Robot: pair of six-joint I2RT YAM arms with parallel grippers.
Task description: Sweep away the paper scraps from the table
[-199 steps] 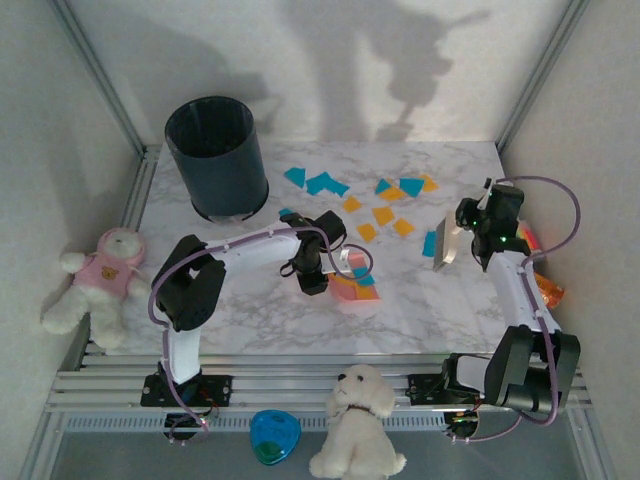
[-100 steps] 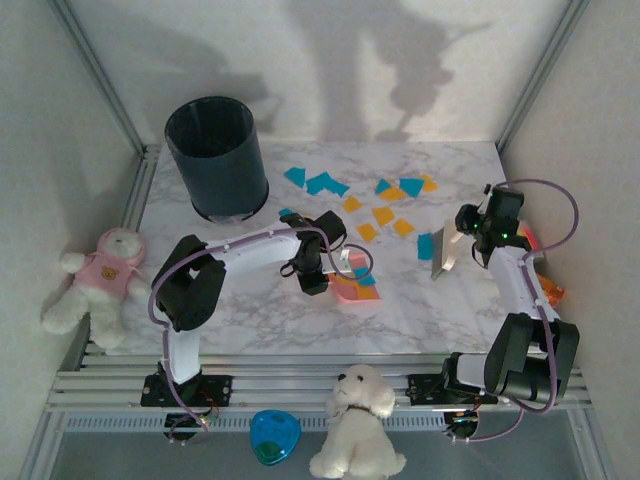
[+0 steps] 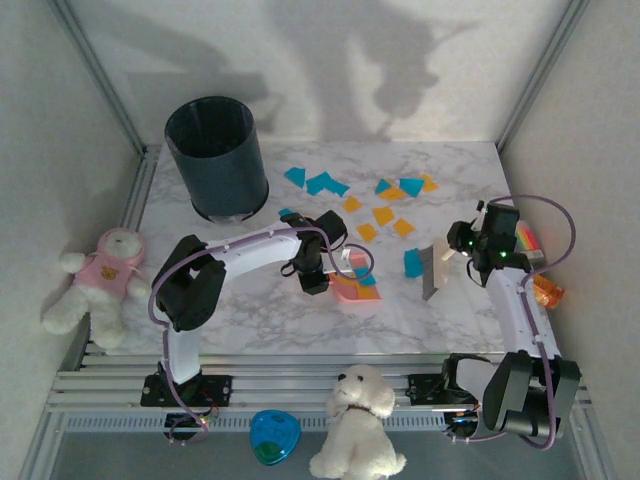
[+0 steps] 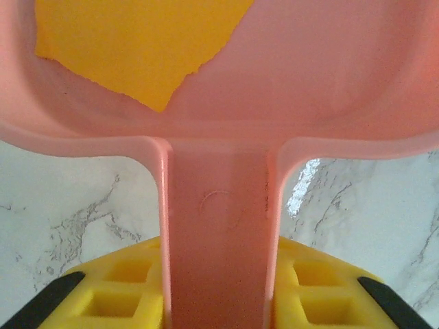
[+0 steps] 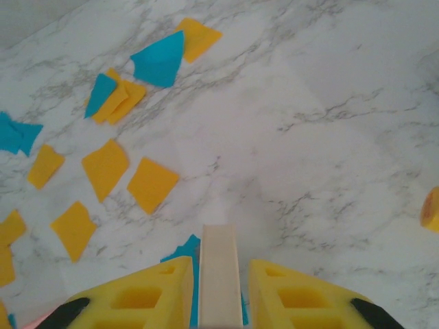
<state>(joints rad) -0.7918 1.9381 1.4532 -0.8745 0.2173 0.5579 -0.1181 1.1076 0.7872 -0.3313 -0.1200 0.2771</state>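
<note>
The right pincer [image 5: 218, 271] is squeezing a sweeper [image 3: 432, 272], and the paper scraps [image 3: 384, 215] on the table [image 3: 250, 310] are lying at its nine to eleven o'clock, toward the dustpan [image 4: 322, 75] the left pincer [image 4: 216, 253] is squeezing.

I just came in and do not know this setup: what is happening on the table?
Two robot arms are sweeping up paper. The left arm holds a pink plastic dustpan by its handle in shut jaws, near the middle of the white marble-pattern table. The right arm has its jaws shut on a flat pale sweeping blade, set on edge beside one teal scrap, right of the dustpan. Most orange and teal paper scraps lie scattered farther back; a few are in the pan.
</note>
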